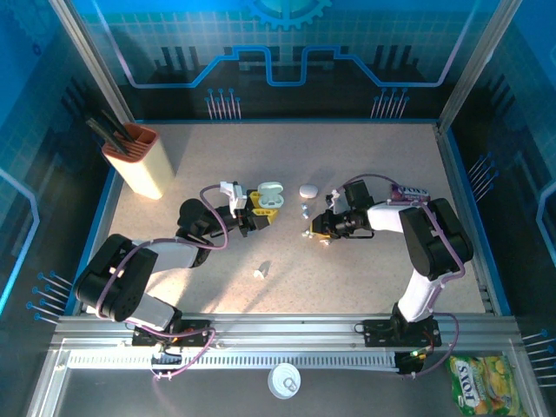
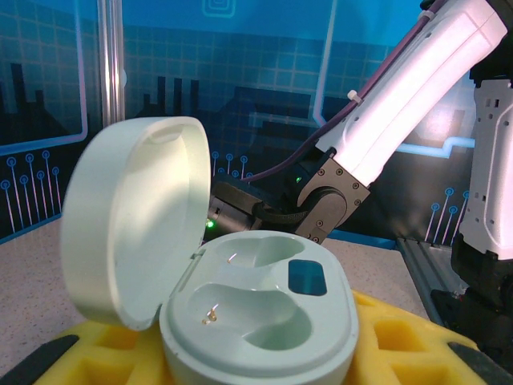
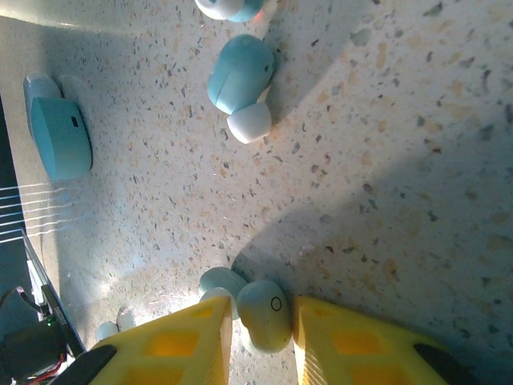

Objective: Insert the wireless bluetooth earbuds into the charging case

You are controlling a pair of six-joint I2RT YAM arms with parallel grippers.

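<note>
The right gripper (image 1: 318, 229) has its yellow fingers (image 3: 192, 341) part open around a pale earbud (image 3: 264, 317), which is not yet pinched between their tips with the speckled table (image 3: 385, 160) beneath. Ahead of the tips a second earbud (image 3: 239, 87) lies loose, and off to one side sits a closed pale-blue case (image 3: 58, 135). The left gripper (image 1: 257, 213) is clamped partway closed around the open charging case (image 2: 264, 317), whose lid (image 2: 132, 216) is hinged back and whose two moulded wells face up.

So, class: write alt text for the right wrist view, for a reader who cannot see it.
The right gripper lines up its part-open yellow fingers on a pale earbud, in front of a speckled table. Another earbud, pale blue with a white tip, lies farther off, and a blue-green case sits far left.
</note>
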